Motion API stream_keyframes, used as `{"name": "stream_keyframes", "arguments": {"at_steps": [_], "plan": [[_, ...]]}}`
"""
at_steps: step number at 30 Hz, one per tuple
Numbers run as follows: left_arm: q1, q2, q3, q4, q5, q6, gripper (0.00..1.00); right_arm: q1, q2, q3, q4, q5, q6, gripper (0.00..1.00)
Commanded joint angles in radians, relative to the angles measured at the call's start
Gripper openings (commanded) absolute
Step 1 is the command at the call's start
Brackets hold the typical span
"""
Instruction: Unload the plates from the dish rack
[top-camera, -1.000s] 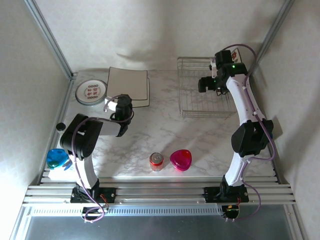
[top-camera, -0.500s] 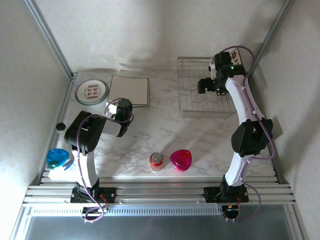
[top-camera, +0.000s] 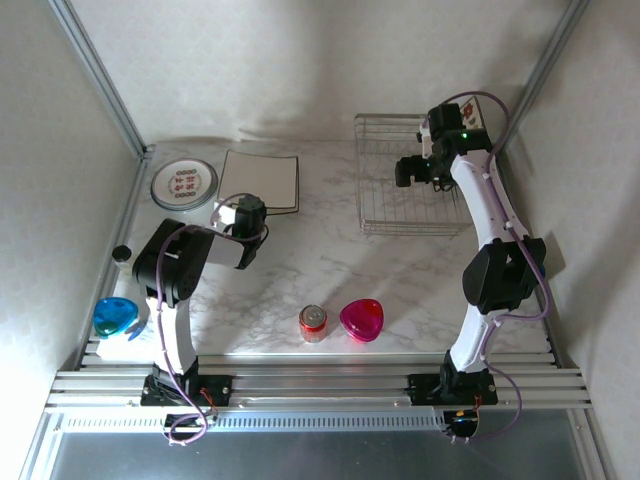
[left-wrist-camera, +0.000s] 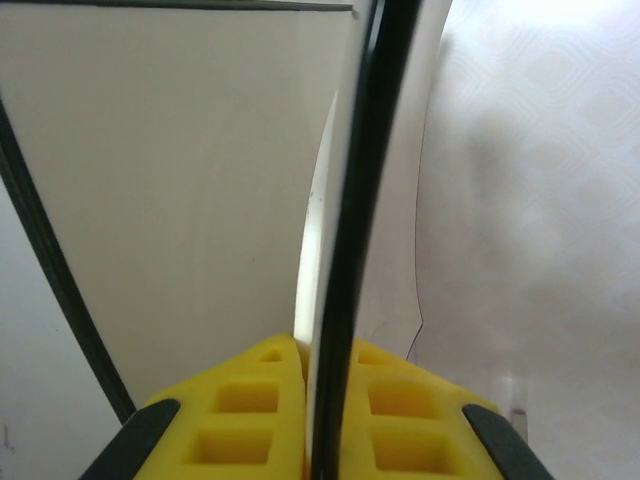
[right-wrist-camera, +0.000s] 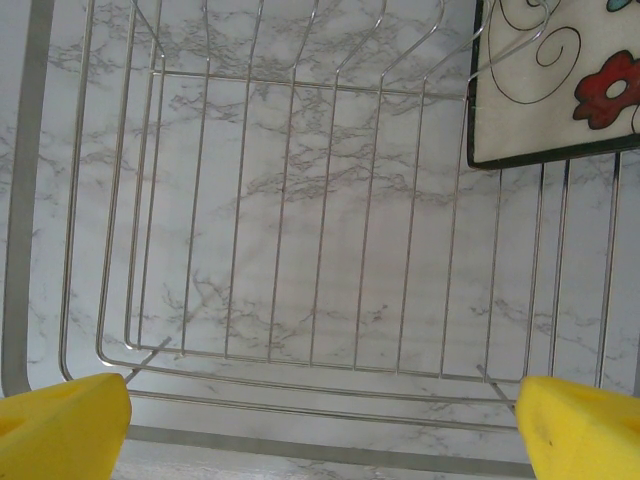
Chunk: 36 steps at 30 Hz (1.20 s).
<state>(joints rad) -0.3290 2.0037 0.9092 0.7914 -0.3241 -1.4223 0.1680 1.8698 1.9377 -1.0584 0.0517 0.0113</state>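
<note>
Left wrist: L gripper (left-wrist-camera: 322, 400) pinches square cream plate (left-wrist-camera: 345, 200).
Lay flat, then release; R gripper (right-wrist-camera: 320, 420) wide over silver wire rack (right-wrist-camera: 270, 353).

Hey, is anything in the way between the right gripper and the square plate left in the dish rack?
No object blocks it. The right gripper hangs open over the dish rack, and the floral square plate sits at the rack's side. Only a thin rack wire curves across the plate's corner.
</note>
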Motion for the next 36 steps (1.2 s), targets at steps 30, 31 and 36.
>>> {"name": "stream_keyframes", "arguments": {"at_steps": [30,31,36], "plan": [[0.015,-0.038,0.078,-0.052,0.004,-0.028,0.06,0.002,-0.019,-0.026,0.020,-0.015,-0.011,0.99],[0.015,-0.040,0.076,-0.056,0.012,-0.024,0.07,0.002,-0.022,-0.029,0.021,-0.016,-0.010,0.99],[0.019,-0.054,0.052,-0.075,0.037,-0.002,0.12,0.002,-0.031,-0.049,0.036,-0.020,-0.007,0.99]]}}
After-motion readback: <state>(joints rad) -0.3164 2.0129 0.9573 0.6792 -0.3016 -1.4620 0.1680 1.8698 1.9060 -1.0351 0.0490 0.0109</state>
